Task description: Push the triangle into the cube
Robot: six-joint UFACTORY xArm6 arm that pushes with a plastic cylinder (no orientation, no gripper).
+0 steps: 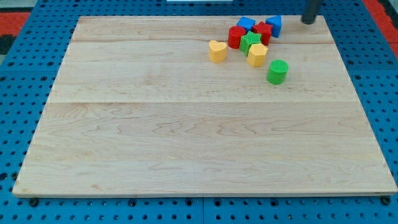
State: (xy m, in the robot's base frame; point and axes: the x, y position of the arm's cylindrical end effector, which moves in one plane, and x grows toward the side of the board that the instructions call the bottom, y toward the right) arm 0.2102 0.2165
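Observation:
The blocks are clustered at the view's top right on the wooden board point(186, 143). A blue triangular block point(273, 25) stands at the cluster's right end. The blue cube lies to its left, with a red block point(262, 31) between them. My tip point(307, 22) is at the view's top right, to the right of the blue triangle and apart from it. Only the rod's lower end shows.
A red cylinder point(236, 37), a green block point(250, 42), a yellow block point(257, 55) and a yellow heart-like block point(217, 51) sit just below the blue ones. A green cylinder point(277, 71) stands alone below them. A blue pegboard point(18, 93) surrounds the board.

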